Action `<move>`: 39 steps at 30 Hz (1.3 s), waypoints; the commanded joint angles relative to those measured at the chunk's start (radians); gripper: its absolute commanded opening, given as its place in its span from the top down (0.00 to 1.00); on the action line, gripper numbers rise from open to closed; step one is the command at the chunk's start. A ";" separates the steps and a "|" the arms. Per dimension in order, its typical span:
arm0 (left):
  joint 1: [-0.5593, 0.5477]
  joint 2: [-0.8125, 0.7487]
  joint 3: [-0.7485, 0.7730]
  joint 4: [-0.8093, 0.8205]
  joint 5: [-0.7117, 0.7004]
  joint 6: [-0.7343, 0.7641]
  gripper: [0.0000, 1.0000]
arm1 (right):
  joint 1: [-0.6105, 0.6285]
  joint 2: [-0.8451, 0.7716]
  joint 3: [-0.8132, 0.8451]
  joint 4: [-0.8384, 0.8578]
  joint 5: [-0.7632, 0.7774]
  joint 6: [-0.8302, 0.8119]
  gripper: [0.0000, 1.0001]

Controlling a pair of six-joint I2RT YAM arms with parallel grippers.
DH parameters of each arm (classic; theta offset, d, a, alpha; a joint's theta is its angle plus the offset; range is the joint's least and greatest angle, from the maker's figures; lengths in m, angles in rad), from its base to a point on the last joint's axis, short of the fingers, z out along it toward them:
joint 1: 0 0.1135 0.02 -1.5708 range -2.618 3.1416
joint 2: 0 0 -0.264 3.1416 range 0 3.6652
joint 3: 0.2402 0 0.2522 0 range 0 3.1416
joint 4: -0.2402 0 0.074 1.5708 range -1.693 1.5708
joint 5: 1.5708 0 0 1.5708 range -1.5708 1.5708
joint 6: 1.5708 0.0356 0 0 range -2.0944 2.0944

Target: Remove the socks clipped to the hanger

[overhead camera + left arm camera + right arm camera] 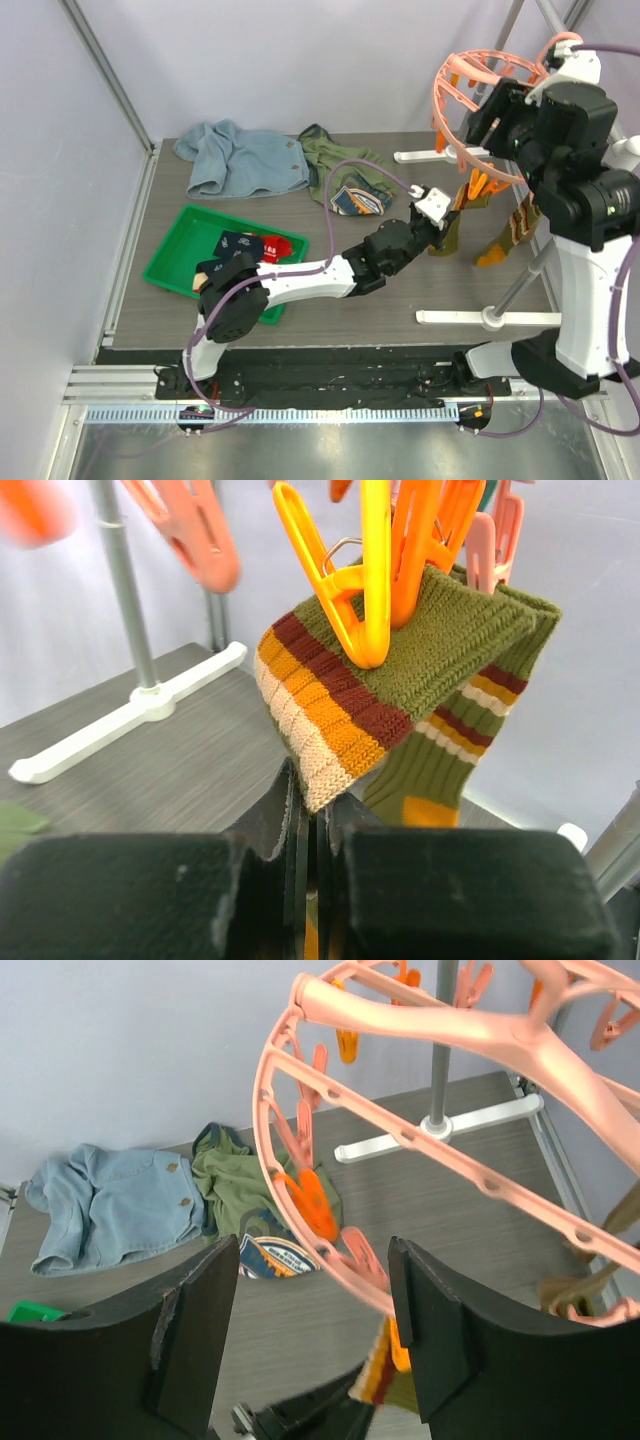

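The salmon-pink hanger (pixel 470 90) hangs at the right, tilted, with orange clips under its ring. An olive sock (pixel 400 680) with orange, dark red and cream stripes is held by an orange clip (pixel 365 600). A second olive sock (pixel 440 770) hangs behind it. My left gripper (pixel 318 800) is shut on the cream cuff edge of the first sock; it also shows in the top view (pixel 447 212). My right gripper (pixel 310 1330) is open with the hanger's ring (pixel 350 1280) beyond its fingertips; in the top view it (pixel 490 125) is at the ring. Red and navy socks (pixel 262 247) lie in the green tray.
A green tray (pixel 185 250) sits at the front left. A light-blue garment (pixel 235 160) and an olive-green garment (pixel 345 170) lie at the back. White rack feet (pixel 440 155) (pixel 490 318) and a grey pole (pixel 520 280) stand around the hanging socks.
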 commanded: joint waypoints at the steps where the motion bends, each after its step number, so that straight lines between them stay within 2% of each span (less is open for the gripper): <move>1: -0.001 -0.109 -0.044 -0.008 -0.076 0.034 1.00 | 0.000 -0.109 -0.148 -0.035 -0.007 0.068 0.34; 8: -0.011 -0.202 -0.151 -0.017 -0.125 0.040 1.00 | -0.001 -0.255 -0.365 -0.007 0.029 0.117 0.39; 12: -0.026 -0.241 -0.188 -0.040 -0.170 0.057 1.00 | -0.001 -0.357 -0.504 0.094 -0.001 0.186 0.47; 14: -0.044 -0.250 -0.205 -0.041 -0.197 0.095 1.00 | -0.001 -0.382 -0.588 0.139 -0.027 0.200 0.47; 21: -0.136 -0.219 -0.171 -0.028 -0.308 0.239 1.00 | 0.000 -0.397 -0.676 0.185 0.038 0.252 0.48; 32: -0.172 -0.149 -0.090 -0.014 -0.357 0.327 1.00 | -0.001 -0.342 -0.724 0.257 0.088 0.263 0.46; 34: -0.173 -0.144 -0.084 -0.015 -0.360 0.332 1.00 | 0.000 -0.336 -0.719 0.249 0.123 0.254 0.48; 37: -0.172 -0.137 -0.076 -0.017 -0.368 0.339 1.00 | -0.001 -0.338 -0.716 0.251 0.147 0.240 0.58; 38: -0.172 -0.135 -0.074 -0.017 -0.368 0.338 1.00 | -0.001 -0.336 -0.718 0.255 0.155 0.237 0.65; 39: -0.172 -0.132 -0.073 -0.017 -0.369 0.339 1.00 | 0.000 -0.331 -0.721 0.259 0.157 0.232 0.68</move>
